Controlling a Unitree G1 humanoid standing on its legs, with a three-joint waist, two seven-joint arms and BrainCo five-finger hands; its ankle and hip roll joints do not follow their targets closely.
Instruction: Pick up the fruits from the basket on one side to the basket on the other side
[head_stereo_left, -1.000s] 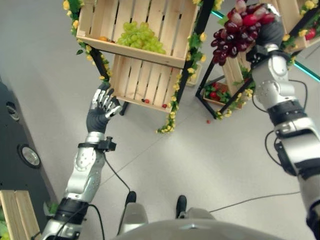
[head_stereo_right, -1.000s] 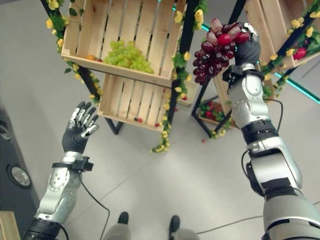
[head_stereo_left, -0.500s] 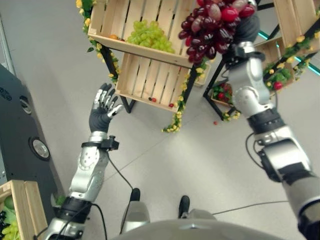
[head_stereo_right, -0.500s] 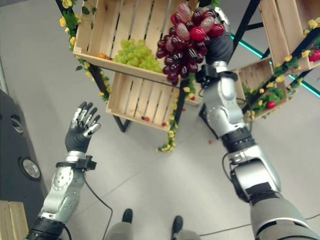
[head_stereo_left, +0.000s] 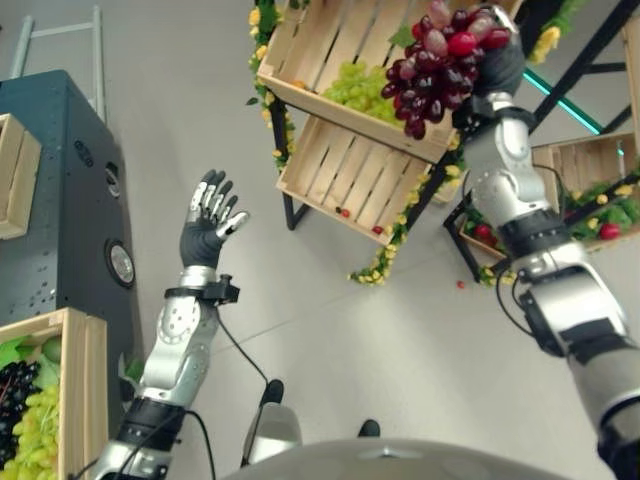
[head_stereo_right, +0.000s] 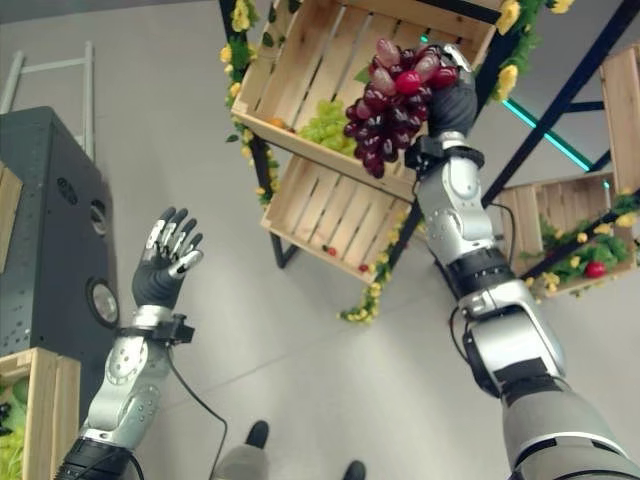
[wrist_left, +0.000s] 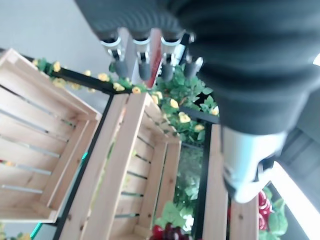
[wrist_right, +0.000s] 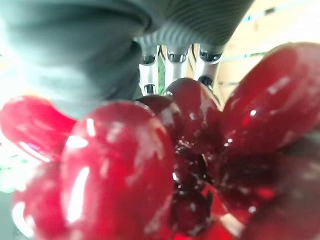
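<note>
My right hand (head_stereo_left: 500, 62) is raised high and shut on a bunch of dark red grapes (head_stereo_left: 438, 62), which hangs in front of the upper wooden crate (head_stereo_left: 330, 45) on a black stand. That crate holds green grapes (head_stereo_left: 355, 85). In the right wrist view the red grapes (wrist_right: 150, 165) press close against my right hand (wrist_right: 172, 60). My left hand (head_stereo_left: 208, 222) is held up over the floor, left of the stand, open with spread fingers and holding nothing. At the lower left a wooden crate (head_stereo_left: 75, 400) holds dark and green grapes (head_stereo_left: 20, 420).
A lower crate (head_stereo_left: 350, 180) sits under the upper one, with small red fruits at its edge. Another crate (head_stereo_left: 590, 200) of red fruit and leaves stands at the right on a black frame. A dark wheeled cart (head_stereo_left: 70, 200) stands at the left. Yellow flower garlands (head_stereo_left: 395, 245) wrap the stand.
The camera has swung left, so the stand now sits further right and the wheeled cart and lower-left crate show more fully. My right hand still holds the red grapes up by the upper crate.
</note>
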